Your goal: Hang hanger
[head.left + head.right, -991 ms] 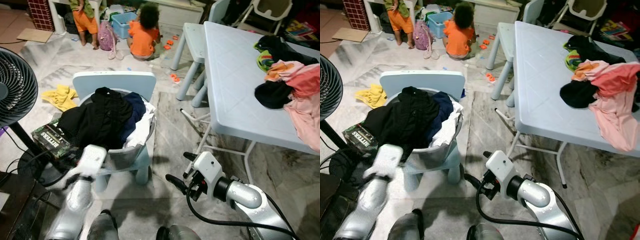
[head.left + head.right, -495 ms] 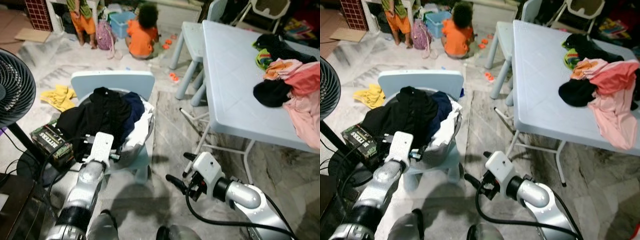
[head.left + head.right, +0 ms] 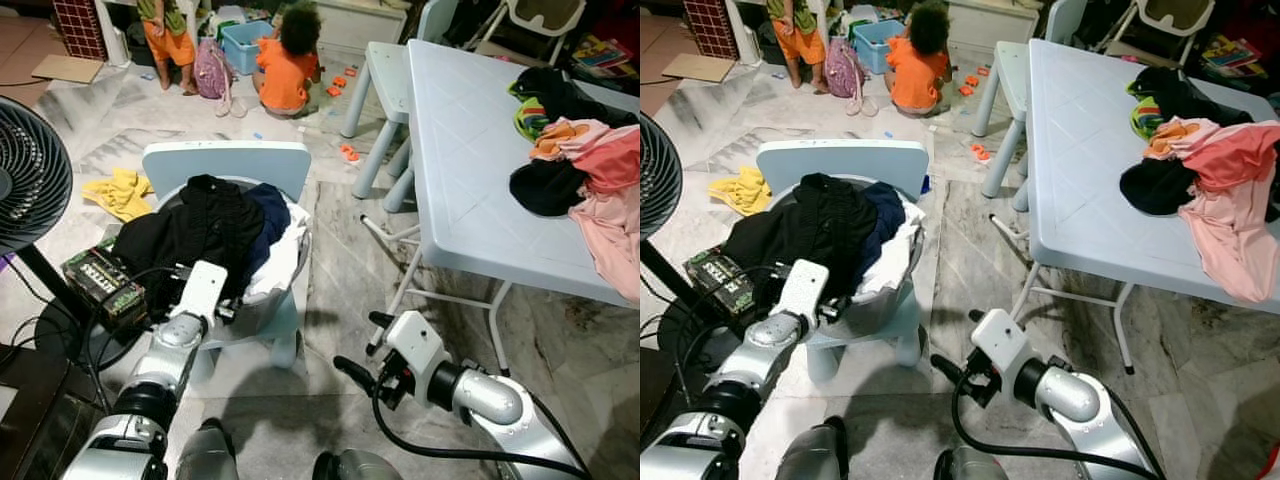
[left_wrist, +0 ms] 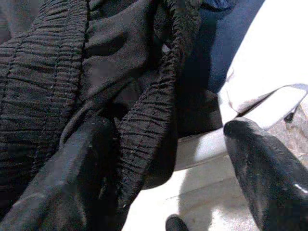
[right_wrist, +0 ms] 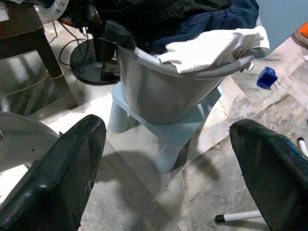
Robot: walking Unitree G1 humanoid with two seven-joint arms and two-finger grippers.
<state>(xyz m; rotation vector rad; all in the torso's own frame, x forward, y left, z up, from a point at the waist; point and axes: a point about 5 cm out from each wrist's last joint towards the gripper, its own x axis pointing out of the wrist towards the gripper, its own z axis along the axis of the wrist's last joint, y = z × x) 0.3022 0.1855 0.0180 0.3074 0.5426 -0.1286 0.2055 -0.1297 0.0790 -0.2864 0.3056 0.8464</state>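
No hanger can be made out; the left hand (image 3: 222,300), fingers apart, presses into the black ribbed garment (image 4: 72,72) heaped in the grey plastic basin (image 5: 168,91) on a pale blue stool (image 5: 168,137). The right hand (image 3: 355,350), fingers apart, hovers low over the marble floor (image 3: 340,250) beside the pale blue table (image 3: 470,160) carrying pink and black clothes (image 3: 590,170)

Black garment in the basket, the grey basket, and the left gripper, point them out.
black garment (image 3: 200,235), left eye view, folded middle
grey basket (image 5: 159,91), right wrist view, outer wall
left gripper (image 4: 168,159), left wrist view, midway between fingertips
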